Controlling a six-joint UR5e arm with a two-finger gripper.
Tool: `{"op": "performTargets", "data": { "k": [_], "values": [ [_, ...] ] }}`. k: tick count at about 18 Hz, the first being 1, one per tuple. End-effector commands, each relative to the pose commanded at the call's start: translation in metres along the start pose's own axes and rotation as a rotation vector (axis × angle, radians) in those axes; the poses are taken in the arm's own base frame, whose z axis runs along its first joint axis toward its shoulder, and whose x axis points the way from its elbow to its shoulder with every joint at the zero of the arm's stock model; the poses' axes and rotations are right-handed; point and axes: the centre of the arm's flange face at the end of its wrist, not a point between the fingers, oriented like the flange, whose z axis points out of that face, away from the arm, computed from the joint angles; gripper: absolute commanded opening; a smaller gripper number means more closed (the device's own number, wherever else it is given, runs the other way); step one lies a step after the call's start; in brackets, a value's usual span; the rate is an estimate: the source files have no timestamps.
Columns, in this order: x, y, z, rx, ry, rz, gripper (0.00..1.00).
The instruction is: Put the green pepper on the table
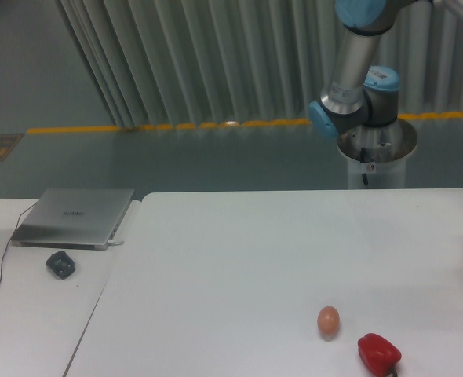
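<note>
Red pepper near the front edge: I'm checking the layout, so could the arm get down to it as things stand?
Probably yes. The red pepper lies in the open on the table, with only the egg beside it, apart. The arm's fingers are out of view.

A small tan egg (328,320) lies near the front of the large white table (239,259), a red bell pepper (378,353) just right of it. On the smaller white table (35,322) at left, a silver laptop (74,217) lies behind a small dark object (60,264).

egg (328,320) beside red pepper (379,353) | laptop (74,217) | dark lump, perhaps mouse (60,264)
</note>
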Motion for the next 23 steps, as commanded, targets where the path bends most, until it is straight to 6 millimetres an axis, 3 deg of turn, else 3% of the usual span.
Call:
{"op": "performTargets", "data": {
  "k": [5, 7, 9, 16, 23],
  "values": [
    [0.0, 0.0, 0.001, 0.002, 0.003, -0.012, 1.0],
    [-0.001, 0.0, 0.001, 0.001, 0.004, -0.032, 0.88],
    [-0.002, -0.002, 0.001, 0.0, 0.005, -0.061, 0.7],
    [-0.004, -0.003, -0.002, -0.006, 0.01, -0.1, 0.42],
    [-0.011, -0.004, -0.024, -0.011, -0.005, -0.136, 0.4]
  ]
}}
